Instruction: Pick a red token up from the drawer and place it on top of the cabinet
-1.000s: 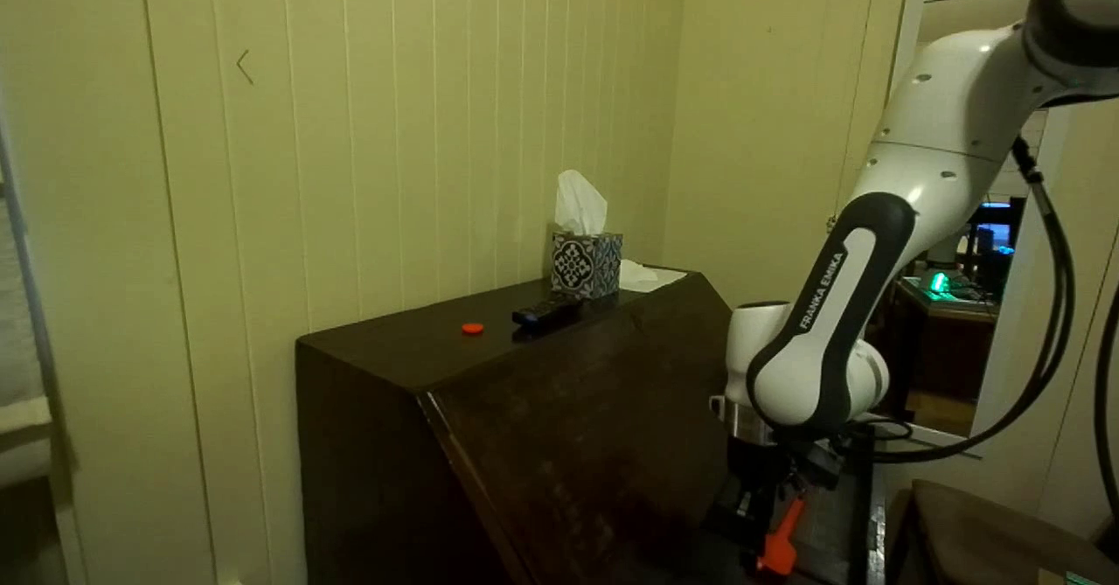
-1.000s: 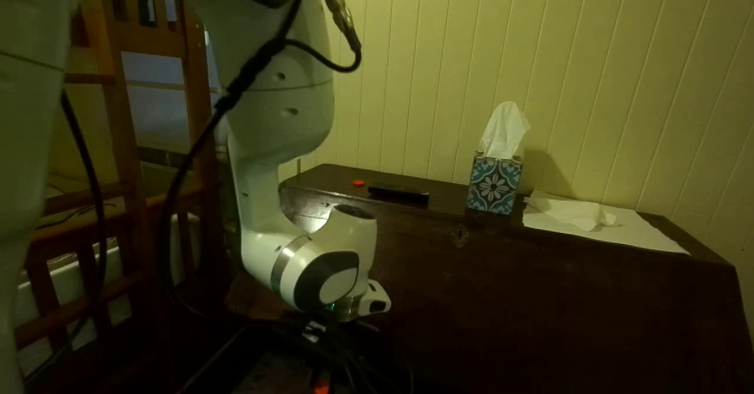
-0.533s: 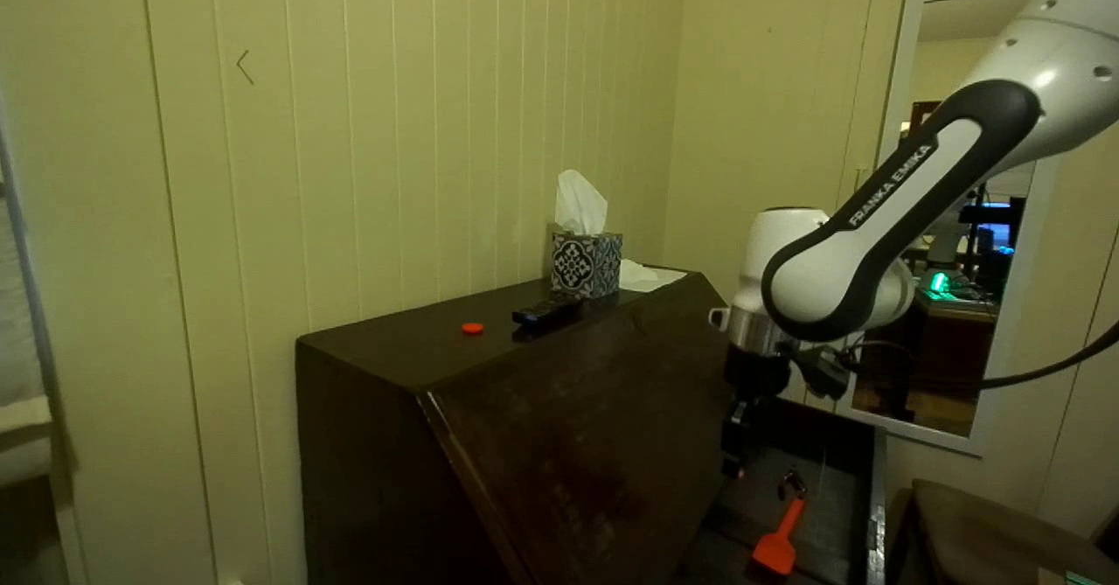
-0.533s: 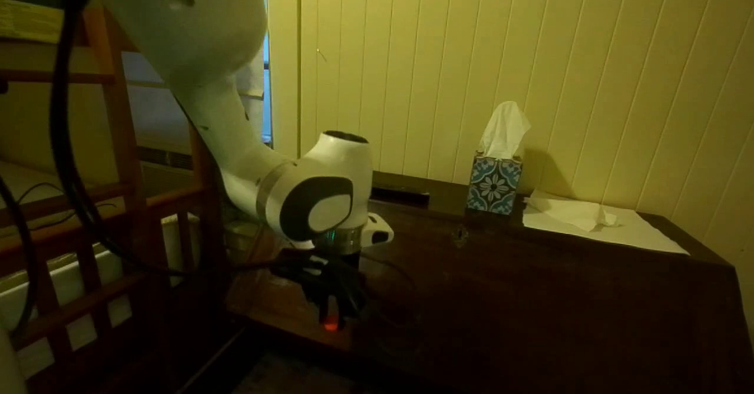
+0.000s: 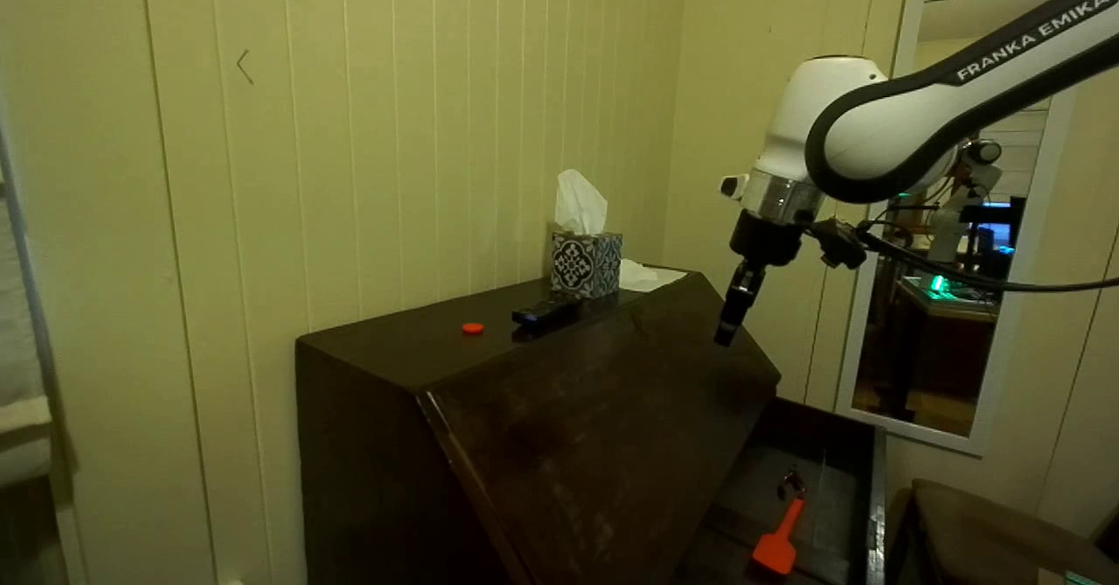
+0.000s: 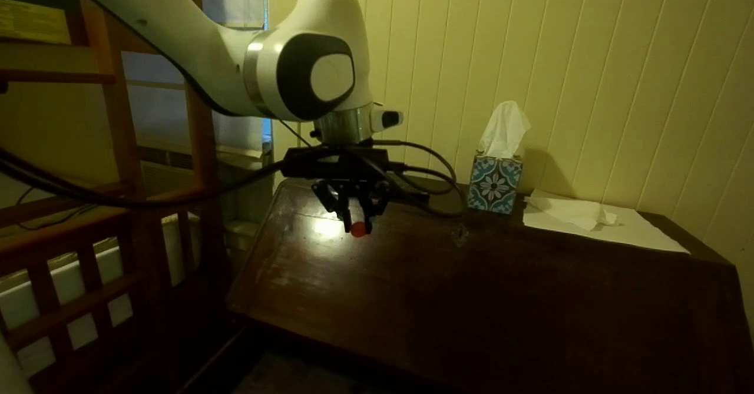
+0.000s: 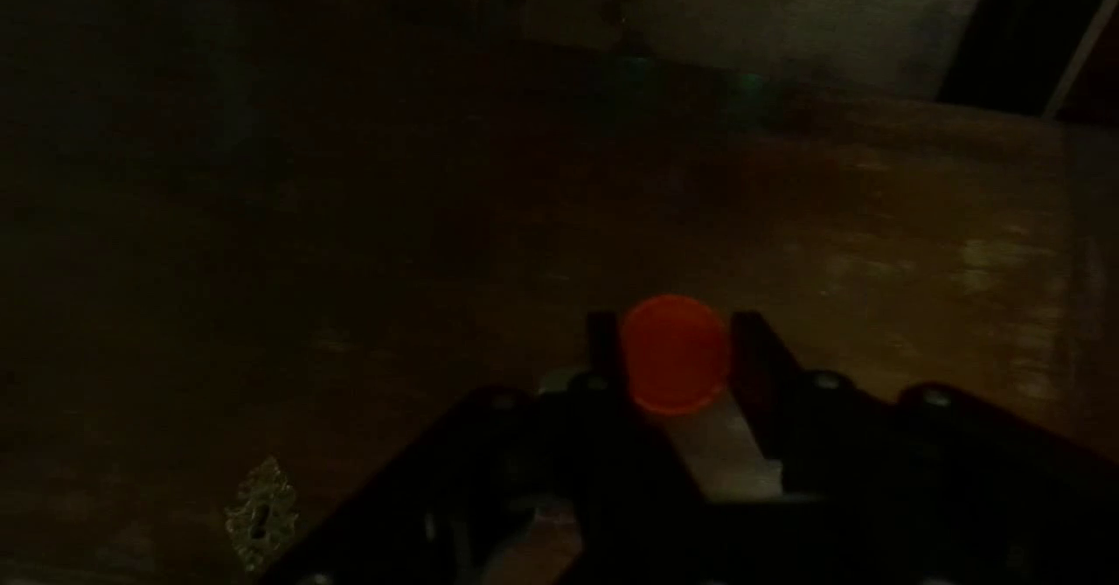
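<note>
From the left in an exterior view, a pale panelled wall (image 5: 245, 244) runs behind the cabinet (image 5: 594, 428), which is dark brown and glossy, with a flat top and a slanted front. On that top, toward the left, a red disc (image 5: 472, 329) lies flat. Near it to the right is a black remote (image 5: 546, 311), then a patterned tissue box (image 5: 586, 266) with a white tissue (image 5: 580, 205) standing up out of it. A white sheet (image 5: 656, 279) lies just past the box, also on the top.

Further right the arm (image 5: 883, 135) reaches in from the upper right, its fingers (image 6: 368, 219) pointing down at a slight tilt. They hang in the air over the slanted front — parted only as far as the red token (image 6: 358, 229) between them needs, one finger against each side of its rim. That token is held, off the drawer floor and not yet on the cabinet's top. The wrist view is dark, yet it shows the token's round face turned to the camera, and a metal keyhole plate (image 7: 260, 515) on the wood at the lower left.

Past the lower edge of the slanted front the drawer (image 5: 877, 506) stands pulled out. An orange scraper-like tool (image 5: 777, 551) lies in it, with a dark item (image 5: 791, 483) at its handle end too small to make out. Then comes a tall white-framed mirror (image 5: 927, 375) — and, at the lower right, a brown seat (image 5: 997, 532).
</note>
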